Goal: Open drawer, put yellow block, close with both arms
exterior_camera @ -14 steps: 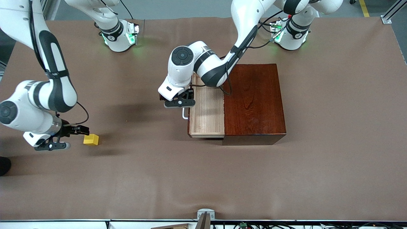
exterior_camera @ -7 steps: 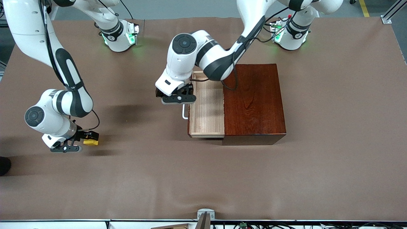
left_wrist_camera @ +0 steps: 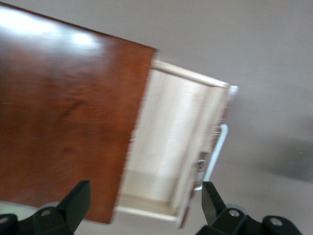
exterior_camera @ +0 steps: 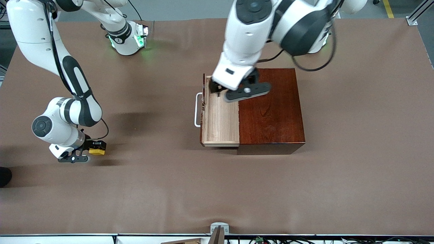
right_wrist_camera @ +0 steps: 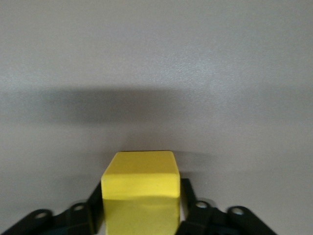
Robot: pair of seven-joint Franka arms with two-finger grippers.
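Observation:
The drawer (exterior_camera: 220, 117) stands pulled out of the dark mahogany box (exterior_camera: 271, 108), its light-wood tray empty and its white handle (exterior_camera: 197, 110) free. My left gripper (exterior_camera: 234, 88) hangs open and empty in the air over the edge where drawer meets box. In the left wrist view the gripper (left_wrist_camera: 144, 208) has its fingers (left_wrist_camera: 73, 203) wide apart above the tray (left_wrist_camera: 166, 142). The yellow block (exterior_camera: 97, 151) sits on the table toward the right arm's end. My right gripper (exterior_camera: 96, 148) is down on it. In the right wrist view the fingers (right_wrist_camera: 193, 208) press both sides of the block (right_wrist_camera: 142, 181).
The brown table mat (exterior_camera: 169, 189) stretches between the block and the drawer. The arm bases (exterior_camera: 129, 37) glow green along the table's edge farthest from the front camera.
My left gripper moved away from the handle, rose and swung over the drawer and box. My right gripper slid onto the yellow block and closed on its sides.

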